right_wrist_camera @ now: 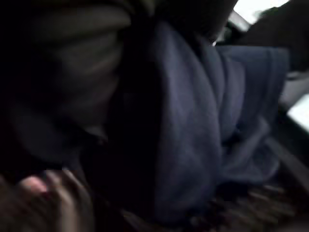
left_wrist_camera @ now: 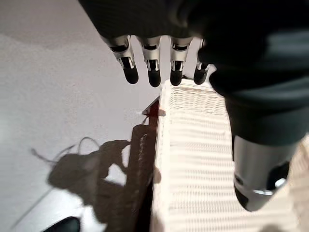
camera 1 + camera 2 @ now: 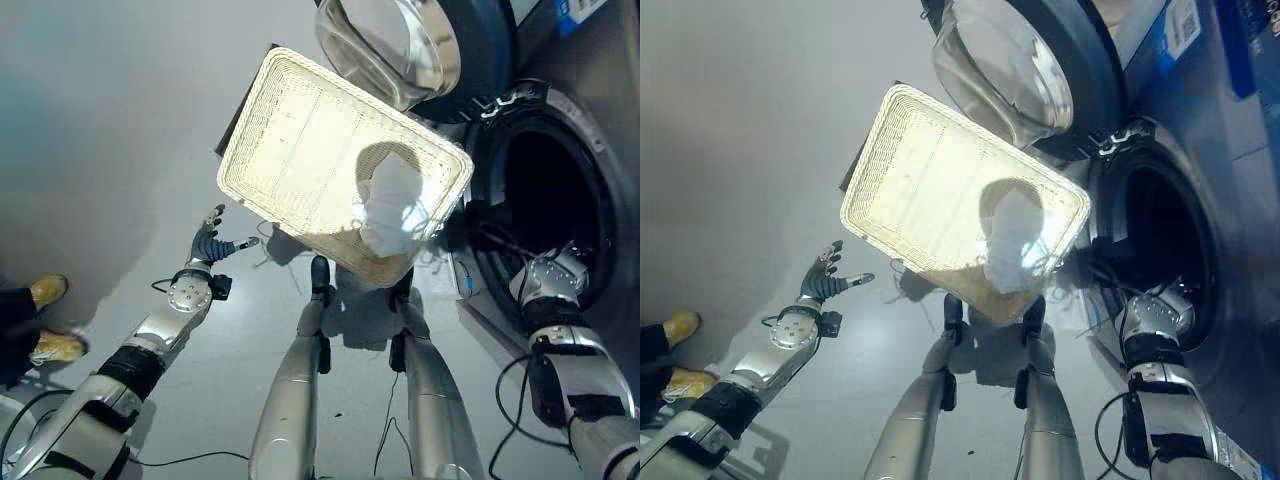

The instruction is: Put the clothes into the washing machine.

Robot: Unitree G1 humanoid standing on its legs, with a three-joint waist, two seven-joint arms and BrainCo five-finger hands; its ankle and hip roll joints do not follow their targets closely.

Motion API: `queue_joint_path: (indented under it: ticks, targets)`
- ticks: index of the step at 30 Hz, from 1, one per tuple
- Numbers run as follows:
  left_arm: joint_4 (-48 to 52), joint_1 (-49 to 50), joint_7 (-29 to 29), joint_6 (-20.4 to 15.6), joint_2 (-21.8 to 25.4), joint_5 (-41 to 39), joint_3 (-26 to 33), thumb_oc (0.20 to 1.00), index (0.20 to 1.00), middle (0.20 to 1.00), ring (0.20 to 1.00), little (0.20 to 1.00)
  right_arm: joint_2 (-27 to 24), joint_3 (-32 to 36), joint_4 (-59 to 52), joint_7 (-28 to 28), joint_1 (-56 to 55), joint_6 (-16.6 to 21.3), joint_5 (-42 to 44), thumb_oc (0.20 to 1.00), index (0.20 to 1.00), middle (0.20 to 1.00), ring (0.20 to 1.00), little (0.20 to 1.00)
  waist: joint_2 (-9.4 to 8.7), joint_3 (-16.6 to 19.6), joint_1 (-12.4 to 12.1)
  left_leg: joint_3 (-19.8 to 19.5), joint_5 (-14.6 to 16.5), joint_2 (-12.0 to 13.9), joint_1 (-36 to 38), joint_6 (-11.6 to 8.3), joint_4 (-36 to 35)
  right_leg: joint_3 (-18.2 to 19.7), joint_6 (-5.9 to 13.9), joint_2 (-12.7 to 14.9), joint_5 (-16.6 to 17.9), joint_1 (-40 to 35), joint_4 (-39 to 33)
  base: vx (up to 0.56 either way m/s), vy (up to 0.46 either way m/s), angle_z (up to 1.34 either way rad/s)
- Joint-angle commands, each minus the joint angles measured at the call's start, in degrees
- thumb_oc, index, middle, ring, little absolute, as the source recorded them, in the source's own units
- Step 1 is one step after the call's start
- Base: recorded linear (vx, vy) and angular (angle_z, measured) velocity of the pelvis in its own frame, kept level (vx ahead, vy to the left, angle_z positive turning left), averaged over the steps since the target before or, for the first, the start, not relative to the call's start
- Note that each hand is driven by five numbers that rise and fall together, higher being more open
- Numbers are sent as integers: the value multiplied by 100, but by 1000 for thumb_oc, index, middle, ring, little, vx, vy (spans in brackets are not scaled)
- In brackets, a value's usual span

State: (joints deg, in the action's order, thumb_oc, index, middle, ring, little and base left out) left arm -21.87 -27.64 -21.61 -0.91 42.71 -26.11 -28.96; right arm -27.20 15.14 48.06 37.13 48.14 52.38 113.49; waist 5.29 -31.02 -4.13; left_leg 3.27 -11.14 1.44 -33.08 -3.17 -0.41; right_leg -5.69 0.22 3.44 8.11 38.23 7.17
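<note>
While basket (image 3: 300, 140) holds white cloth (image 3: 392, 205) (crumpled), navy clothes (image 1: 193, 125) inside washer drum (image 3: 545, 190)

Open door (image 3: 400, 45) above drum mouth (image 3: 545, 205)

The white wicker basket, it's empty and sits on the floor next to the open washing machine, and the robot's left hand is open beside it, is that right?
Not quite. The white wicker basket is not empty: a white garment lies in it, as the left eye view shows. It sits above the floor, not on it, by the open front-loading washing machine, with the left hand open beside it.
</note>
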Motion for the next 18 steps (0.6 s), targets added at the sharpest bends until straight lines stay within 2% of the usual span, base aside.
queue_joint_path:
  ticks: [1, 2, 3, 4, 5, 6, 7, 8, 10, 12, 13, 14, 15, 16, 17, 18]
  targets:
    - [-31, -88, -60, -4, 95, -387, 230, 1000, 1000, 1000, 1000, 1000, -1926, 217, -203, 378, -734, 1011, -582, 1000, 1000, 1000, 1000, 1000, 58, 123, 497, -27, 657, -536, -208, 113, 690, -322, 396, -157, -509, -75, 533, 0, 0, 0]
    - [-29, -108, -80, -17, 81, -399, 216, 1000, 1000, 1000, 1000, 1000, -1922, 180, -166, 255, -711, 698, -457, 1000, 1000, 1000, 1000, 1000, 59, 123, 491, -15, 615, -539, -262, 116, 701, -338, 391, -146, -459, -35, 519, 13, 33, 4]
    - [-88, -159, -96, -67, -2, -371, 138, 1000, 1000, 1000, 1000, 1000, -1855, -1, 184, -489, -648, -974, -49, 1000, 1000, 1000, 1000, 1000, 80, 123, 466, 5, 642, -555, -267, 119, 711, -363, 411, -104, -472, -58, 488, -8, 25, 4]
    - [-88, -159, -96, -67, -2, -371, 138, 1000, 1000, 1000, 1000, 1000, -1855, -1, 184, -489, -648, -974, -49, 1000, 1000, 1000, 1000, 1000, 80, 123, 466, 5, 642, -555, -267, 119, 711, -363, 411, -104, -472, -58, 488, 0, 0, 0]
    - [-94, -195, -86, -71, -15, -365, 134, 1000, 1000, 1000, 1000, 1000, -1840, -41, 221, -634, -597, -1351, -49, 1000, 1000, 1000, 1000, 1000, 90, 123, 455, 12, 594, -559, -314, 125, 705, -376, 407, -94, -419, -21, 465, -50, 15, 4]
    - [-41, -328, -20, 12, 48, -410, 99, 1000, 1000, 1000, 1000, 1000, -1469, -798, 104, -1684, -618, -4380, -49, 1000, 1000, 1000, 1000, 1000, 114, 123, 407, 81, 488, -534, -333, 123, 548, -435, 414, -50, -334, -19, 327, -39, 1, 4]
    - [-48, -245, 52, -30, 116, -403, 139, 1000, 1000, 1000, 1000, 1000, -1325, -1078, -96, -2077, -933, -5125, -49, 1000, 1000, 1000, 1000, 1000, 91, 123, 415, 109, 515, -518, -267, 112, 517, -456, 417, -36, -382, -77, 328, -18, -5, 5]
    - [-60, -215, 79, -67, 132, -402, 152, 1000, 1000, 1000, 1000, 1000, -1257, -1176, -90, -2357, -1067, -5428, -49, 1000, 1000, 1000, 1000, 1000, 85, 123, 416, 122, 510, -513, -254, 111, 505, -466, 409, -34, -392, -93, 327, 0, 0, 0]
    - [-155, -157, 146, -165, 107, -366, 195, 1000, 1000, 1000, 1000, 1000, -1108, -1445, 184, -3222, -1340, -6460, -323, 1000, 1000, 1000, 1000, 1000, 85, 123, 416, 152, 501, -514, -209, 119, 477, -476, 373, -41, -430, -134, 331, 0, 0, 0]
    - [-297, -192, 190, -257, -29, -340, 210, 1000, 1000, 1000, 1000, 1000, -899, -1598, 641, -3981, -1418, -6830, -1176, 1000, 1000, 1000, 1000, 1000, 105, 123, 412, 172, 499, -521, -190, 115, 482, -464, 346, -58, -479, -157, 350, 0, 0, 0]
    - [-383, -232, 213, -272, -150, -235, 230, 1000, 1000, 1000, 1000, 1000, -781, -1757, 1005, -4499, -1405, -6808, -2229, 1000, 1000, 1000, 1000, 1000, 118, 123, 393, 175, 496, -521, -172, 115, 458, -465, 338, -68, -494, -171, 347, 11, 11, -4]
    - [-383, -259, 207, -251, -181, -214, 233, 1000, 1000, 1000, 1000, 1000, -749, -1842, 1098, -4620, -1373, -6732, -2510, 1000, 1000, 1000, 1000, 1000, 122, 123, 384, 182, 490, -518, -167, 114, 449, -468, 333, -72, -498, -177, 343, 0, 4, -3]
    - [-369, -304, 206, -203, -218, -209, 236, 1000, 1000, 1000, 1000, 1000, -706, -1971, 1195, -4717, -1318, -6567, -3039, 1000, 1000, 1000, 1000, 1000, 125, 123, 372, 185, 480, -520, -159, 113, 435, -477, 327, -76, -500, -189, 333, 0, 0, 0]
    - [-330, -345, 229, -142, -252, -186, 253, 1000, 1000, 1000, 1000, 1000, -693, -2170, 1239, -4621, -1276, -6182, -3832, 1000, 1000, 1000, 1000, 1000, 130, 123, 354, 185, 462, -518, -155, 114, 408, -488, 327, -76, -493, -196, 315, 0, 0, 0]
    - [-271, -339, 230, -118, -278, -143, 276, 1000, 1000, 1000, 1000, 1000, -692, -2420, 1159, -4256, -1239, -5650, -4918, 1000, 1000, 1000, 1000, 1000, 128, 123, 349, 195, 443, -510, -175, 112, 395, -497, 325, -79, -482, -182, 300, 0, 0, 0]
    - [-271, -339, 230, -118, -278, -143, 276, 1000, 1000, 1000, 1000, 1000, -692, -2420, 1159, -4256, -1239, -5650, -4918, 1000, 1000, 1000, 1000, 1000, 128, 123, 349, 195, 443, -510, -175, 112, 395, -497, 325, -79, -482, -182, 300, -20, 36, 0]
